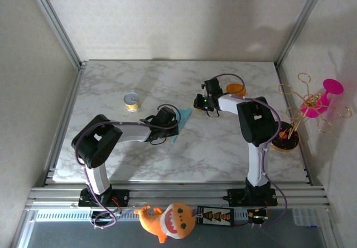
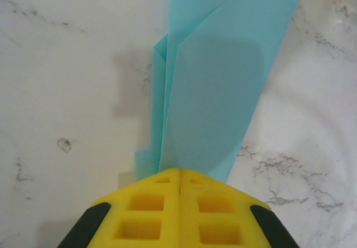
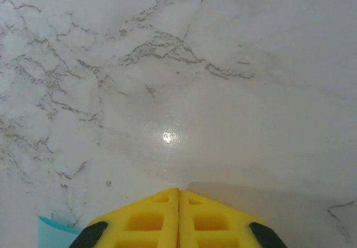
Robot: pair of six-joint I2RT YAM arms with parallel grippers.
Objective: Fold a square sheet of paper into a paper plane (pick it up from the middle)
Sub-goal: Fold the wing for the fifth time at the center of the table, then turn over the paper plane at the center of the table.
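Note:
The teal-blue paper [image 1: 187,116] is folded into a narrow layered dart with a centre crease and lies near the middle of the marble table [image 1: 167,81]. My left gripper [image 1: 175,125] is shut on top of its near end. In the left wrist view the yellow fingertips [image 2: 162,189] press on the stacked layers of the paper [image 2: 223,75], which fan away ahead over the table. My right gripper [image 1: 198,104] hovers just right of the paper, shut and empty. In the right wrist view, the right gripper [image 3: 179,191] has its tips pressed together over bare marble. A teal corner of the paper [image 3: 53,234] shows at bottom left.
A small yellow can [image 1: 132,101] stands left of the paper. An orange cup [image 1: 235,89] sits behind the right wrist. At the right edge stand a gold wire rack with a pink piece [image 1: 321,100] and a dark dish [image 1: 285,139]. Metal frame rails border the table.

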